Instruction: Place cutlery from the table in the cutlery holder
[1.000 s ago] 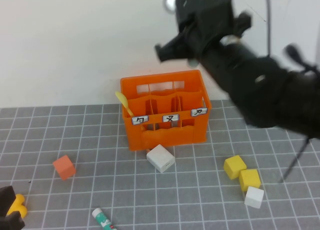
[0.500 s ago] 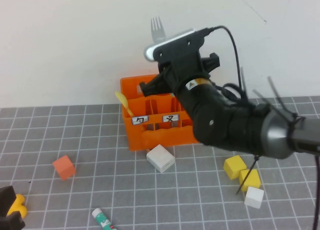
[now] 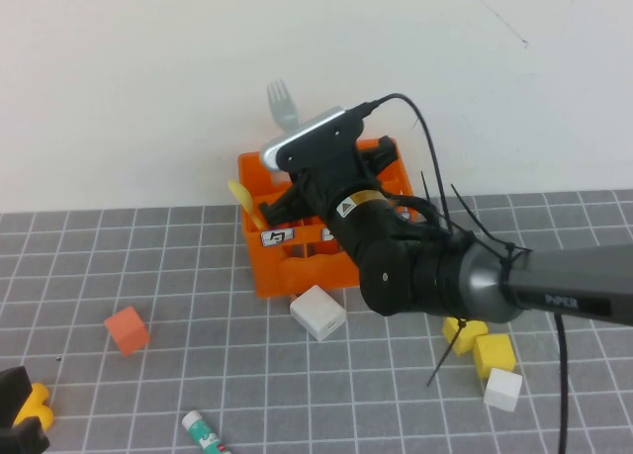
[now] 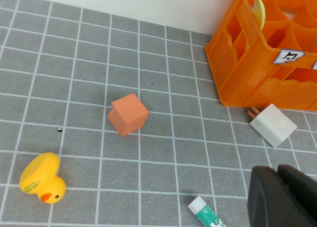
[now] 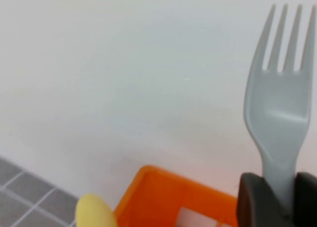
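The orange cutlery holder (image 3: 299, 269) stands at the back of the grid table (image 3: 198, 276). The pale yellow spoon (image 3: 244, 205) stands upright in its left compartment, and also shows in the left wrist view (image 4: 259, 12). My right gripper (image 5: 280, 200) is shut on the grey fork (image 5: 280, 108) and holds it tines up. In the high view the fork (image 3: 281, 103) rises above the holder's back left part, and the right arm covers the holder's middle and right. My left gripper (image 4: 282, 197) hovers low at the near left, shut and empty.
A small orange cube (image 3: 127, 329) and a yellow duck (image 3: 35, 405) lie at the left. A white-and-green tube (image 3: 203, 432) lies at the front. A white block (image 3: 317, 313) sits before the holder. Two yellow blocks (image 3: 493, 353) and a white one (image 3: 502, 388) sit at the right.
My right arm has swung left and down with the fork in its grip, from above and right of the holder to over its back left part. The left arm has not moved.
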{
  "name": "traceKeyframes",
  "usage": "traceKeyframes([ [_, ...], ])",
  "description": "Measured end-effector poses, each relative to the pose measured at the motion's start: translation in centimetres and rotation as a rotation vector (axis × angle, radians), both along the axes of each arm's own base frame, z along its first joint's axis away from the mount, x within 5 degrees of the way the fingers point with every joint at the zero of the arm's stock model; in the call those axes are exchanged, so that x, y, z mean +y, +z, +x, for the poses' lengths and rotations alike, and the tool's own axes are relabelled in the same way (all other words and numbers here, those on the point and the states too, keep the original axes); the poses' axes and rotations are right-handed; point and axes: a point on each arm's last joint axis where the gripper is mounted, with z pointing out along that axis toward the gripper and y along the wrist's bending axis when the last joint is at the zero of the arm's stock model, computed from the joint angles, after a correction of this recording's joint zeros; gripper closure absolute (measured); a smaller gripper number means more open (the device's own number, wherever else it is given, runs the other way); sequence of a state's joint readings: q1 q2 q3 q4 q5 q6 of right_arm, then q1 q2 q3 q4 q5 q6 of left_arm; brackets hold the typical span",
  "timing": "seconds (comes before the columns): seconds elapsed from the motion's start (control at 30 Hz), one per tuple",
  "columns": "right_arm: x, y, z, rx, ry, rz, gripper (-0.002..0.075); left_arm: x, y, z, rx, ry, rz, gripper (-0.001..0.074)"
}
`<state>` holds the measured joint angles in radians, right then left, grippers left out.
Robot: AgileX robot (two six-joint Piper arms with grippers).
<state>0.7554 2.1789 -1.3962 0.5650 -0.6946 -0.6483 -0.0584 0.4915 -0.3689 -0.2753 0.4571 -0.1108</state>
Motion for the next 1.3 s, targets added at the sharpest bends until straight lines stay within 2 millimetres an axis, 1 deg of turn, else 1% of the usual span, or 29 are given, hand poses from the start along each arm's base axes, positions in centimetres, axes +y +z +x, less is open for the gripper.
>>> traceKeyframes([
  [0.1,0.1,-0.6,0.7,0.031,0.028,-0.017,0.0541,0.0,0.0,0.0,0.000,0.000,0.000,0.0736],
  [0.13,0.1,-1.0,0.8,0.051,0.034,-0.027,0.0490,0.0,0.0,0.0,0.000,0.000,0.000,0.0736],
  [0.23,-0.2,-1.3,1.1,0.070,0.032,-0.032,0.0384,0.0,0.0,0.0,-0.002,0.000,0.000,0.0736],
  [0.33,-0.3,-1.3,1.2,0.073,0.030,-0.031,0.0350,0.0,0.0,0.0,-0.004,0.001,0.000,0.0736],
  [0.4,-0.3,-0.9,1.1,0.078,0.037,-0.031,0.0357,0.0,0.1,0.0,-0.008,-0.003,0.008,0.0736],
  [0.47,-0.3,0.2,0.9,0.078,0.058,-0.050,0.0400,0.0,0.1,0.0,-0.010,-0.008,0.014,0.0736],
  [0.53,-0.2,2.6,0.1,0.072,0.114,-0.093,0.0494,-0.1,0.3,-0.1,-0.030,-0.022,0.019,0.0736],
  [0.57,-0.3,4.2,-0.5,0.075,0.151,-0.114,0.0542,-0.1,0.6,-0.4,-0.056,-0.041,0.036,0.0736],
  [0.6,-0.4,6.1,-1.2,0.078,0.196,-0.140,0.0604,-0.2,1.0,-0.7,-0.091,-0.066,0.057,0.0736],
  [0.63,-0.6,8.1,-2.2,0.085,0.244,-0.160,0.0647,-0.3,1.4,-1.0,-0.129,-0.086,0.074,0.0736],
  [0.7,-1.3,11.8,-4.1,0.098,0.327,-0.184,0.0694,-0.5,1.9,-1.6,-0.189,-0.132,0.106,0.0736],
  [0.73,-1.9,13.7,-5.3,0.105,0.369,-0.195,0.0706,-0.7,2.1,-1.9,-0.213,-0.157,0.116,0.0736],
  [0.77,-2.4,15.1,-6.3,0.106,0.402,-0.208,0.0713,-0.9,2.2,-2.3,-0.230,-0.183,0.123,0.0736],
  [0.87,-4.7,20.0,-9.8,0.078,0.491,-0.262,0.0722,-1.4,2.5,-3.2,-0.282,-0.267,0.147,0.0736],
  [0.93,-6.4,22.5,-12.2,0.067,0.538,-0.304,0.0726,-1.7,2.7,-3.7,-0.321,-0.307,0.167,0.0736],
  [1.03,-9.1,25.0,-15.6,0.092,0.591,-0.381,0.0727,-1.9,3.0,-4.5,-0.390,-0.345,0.199,0.0736],
  [1.13,-12.3,26.3,-18.6,0.159,0.573,-0.461,0.0727,-1.9,3.2,-5.1,-0.427,-0.353,0.225,0.0736],
  [1.2,-14.4,26.4,-20.3,0.191,0.540,-0.521,0.0727,-1.9,3.2,-5.4,-0.443,-0.352,0.228,0.0736],
  [1.3,-17.6,25.2,-22.9,0.208,0.493,-0.573,0.0727,-1.8,3.0,-5.6,-0.463,-0.343,0.218,0.0736],
])
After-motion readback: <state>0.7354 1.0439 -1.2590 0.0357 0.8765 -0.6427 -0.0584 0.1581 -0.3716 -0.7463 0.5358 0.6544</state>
